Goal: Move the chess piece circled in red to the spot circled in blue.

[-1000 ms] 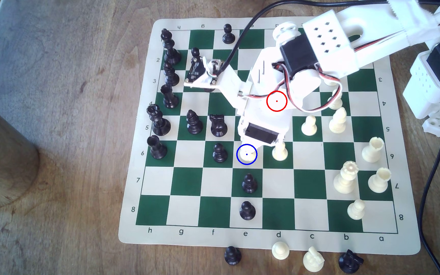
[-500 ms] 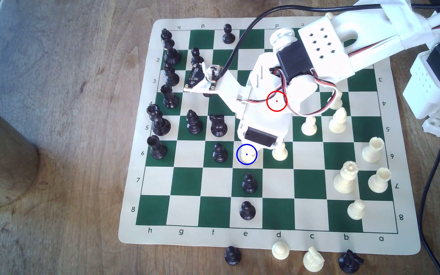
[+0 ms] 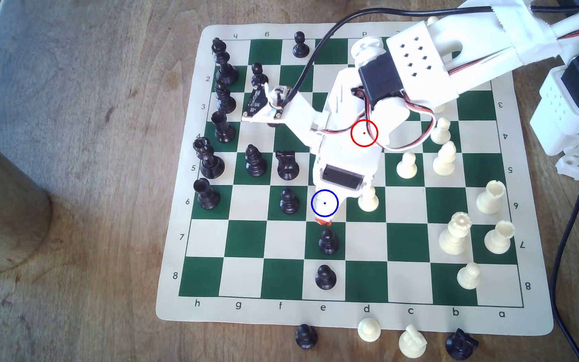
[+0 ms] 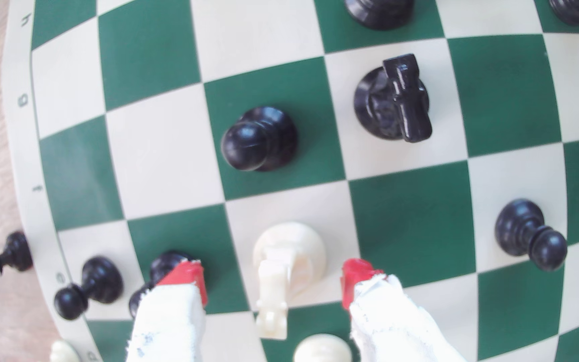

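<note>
The cream-white knight (image 4: 288,264) stands upright on a cream square, between my two red-tipped fingers (image 4: 187,278) and touching neither. My gripper (image 4: 274,278) is open around it. In the exterior view the gripper (image 3: 326,210) hangs over the blue-ringed spot (image 3: 324,203), covering the knight. One red fingertip (image 3: 323,221) pokes out just below the ring. The red ring (image 3: 364,133) is drawn over my arm, which hides the green square beneath it.
Close around the spot stand a black pawn (image 3: 288,202), a white pawn (image 3: 368,200), a black pawn (image 3: 328,240) and a black knight (image 3: 287,165). More white pieces fill the exterior view's right side, black ones its left. Captured pieces lie off the board's front edge (image 3: 368,329).
The jaws have opened. A red fingertip now sticks out below the blue ring, and the piece's base, seen inside the ring before, is now covered. The upper arm shifted slightly to the exterior view's left.
</note>
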